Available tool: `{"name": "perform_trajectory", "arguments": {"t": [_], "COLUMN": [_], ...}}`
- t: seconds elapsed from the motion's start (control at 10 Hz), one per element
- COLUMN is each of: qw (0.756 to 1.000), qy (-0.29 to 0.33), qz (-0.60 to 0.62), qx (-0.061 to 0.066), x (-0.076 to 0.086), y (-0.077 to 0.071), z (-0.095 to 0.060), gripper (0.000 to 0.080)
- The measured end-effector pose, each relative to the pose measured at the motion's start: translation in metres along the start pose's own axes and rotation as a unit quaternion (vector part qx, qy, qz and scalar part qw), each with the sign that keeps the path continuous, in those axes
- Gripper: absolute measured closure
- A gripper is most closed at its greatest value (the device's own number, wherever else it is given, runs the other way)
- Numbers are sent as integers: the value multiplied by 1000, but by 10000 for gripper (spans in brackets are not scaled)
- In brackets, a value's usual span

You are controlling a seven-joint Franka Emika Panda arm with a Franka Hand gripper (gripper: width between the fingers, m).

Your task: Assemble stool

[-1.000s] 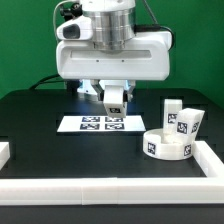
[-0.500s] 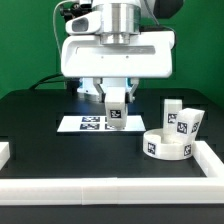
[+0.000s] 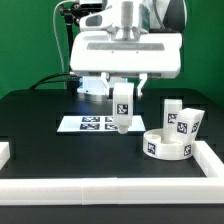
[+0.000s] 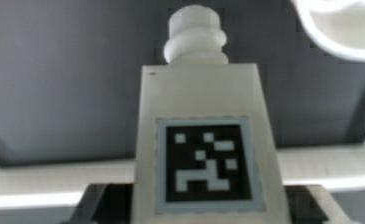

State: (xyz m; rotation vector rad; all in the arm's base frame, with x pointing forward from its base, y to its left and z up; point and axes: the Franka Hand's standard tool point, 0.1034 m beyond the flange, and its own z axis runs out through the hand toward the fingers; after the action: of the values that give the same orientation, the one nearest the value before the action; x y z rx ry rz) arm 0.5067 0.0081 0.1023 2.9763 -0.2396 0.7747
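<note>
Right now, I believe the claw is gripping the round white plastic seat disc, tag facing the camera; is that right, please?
Not quite: the claw grips a blocky white plastic stool leg, tag facing the camera. The round white seat disc lies on the table at the exterior view's right, ungripped, as the exterior view shows.

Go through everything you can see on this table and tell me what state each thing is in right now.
Gripper: shut on the held leg.
Held leg: roughly upright between the fingers, peg end pointing down.
Seat: lying flat on the table, two legs fitted.
Other legs: standing in the seat, one upright, one tilted.
Marker board: lying flat on the table.
</note>
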Motion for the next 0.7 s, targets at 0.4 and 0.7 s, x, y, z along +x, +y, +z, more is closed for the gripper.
{"name": "perform_trajectory", "arguments": {"t": [0.4,0.7], "qw": [1000,1000], "qy": [-2,-3], "qz": [25,8], "qx": [14,15], "x": [-5,-15], "y": [-37,-50], "z": [-10,-7], "gripper": [462,462]}}
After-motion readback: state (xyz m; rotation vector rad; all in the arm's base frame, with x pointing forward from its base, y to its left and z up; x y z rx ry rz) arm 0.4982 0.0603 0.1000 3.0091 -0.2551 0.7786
